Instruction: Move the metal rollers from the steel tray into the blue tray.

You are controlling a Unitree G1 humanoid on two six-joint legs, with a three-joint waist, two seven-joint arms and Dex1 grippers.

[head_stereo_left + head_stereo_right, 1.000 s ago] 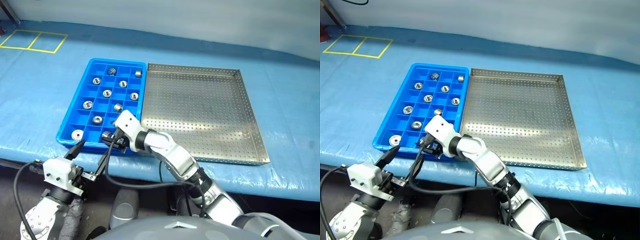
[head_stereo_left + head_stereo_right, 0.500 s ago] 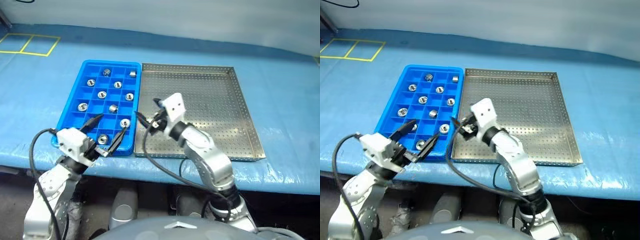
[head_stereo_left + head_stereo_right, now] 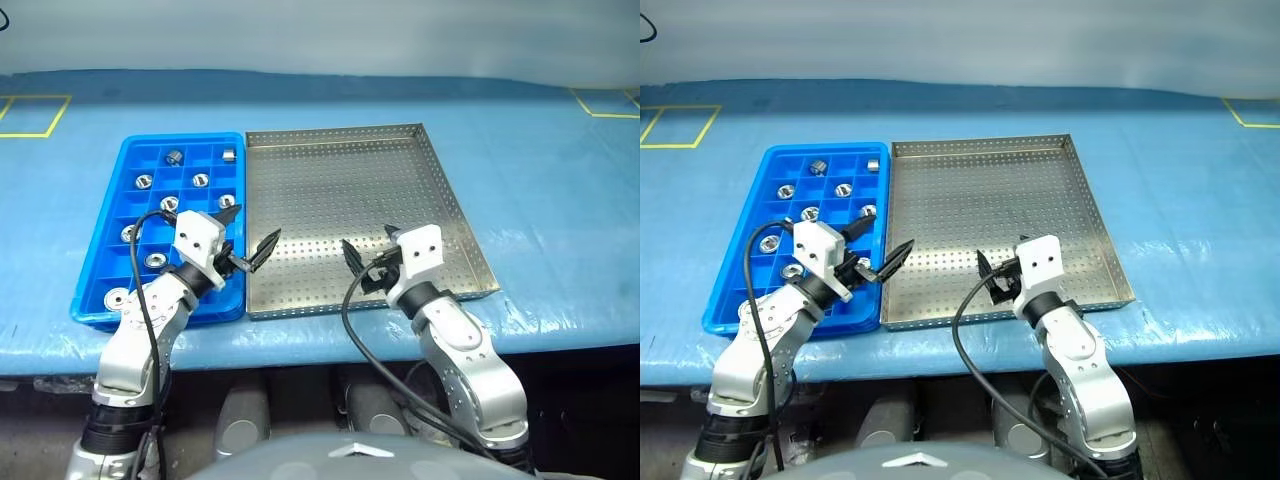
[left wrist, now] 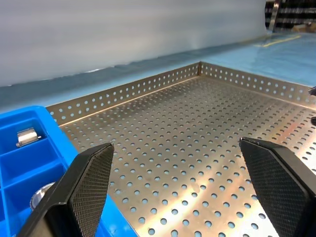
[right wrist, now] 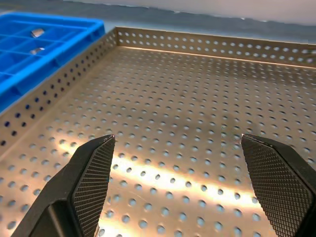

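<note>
**Hovering over the trays with both grippers released**

Sitting side by side on the blue tabletop [image 3: 560, 200], the blue tray [image 3: 98, 292] and the steel tray [image 3: 455, 215] touch along their long edges, the blue one toward the tabletop's left edge. The rollers [image 3: 201, 180] lie in separate compartments of the blue tray, most upright, spread from its far end down to the near left corner. The steel tray's perforated floor shows bare metal.

The left gripper [image 3: 245, 238] hangs over the near right corner of the blue tray, reaching across the seam onto the steel tray's near left edge. Its fingers [image 4: 89, 182] stand wide apart and hold nothing.

The right gripper [image 3: 367, 250] hangs over the near edge of the steel tray, around the middle. Its fingers [image 5: 91, 180] are likewise spread wide and empty.
</note>
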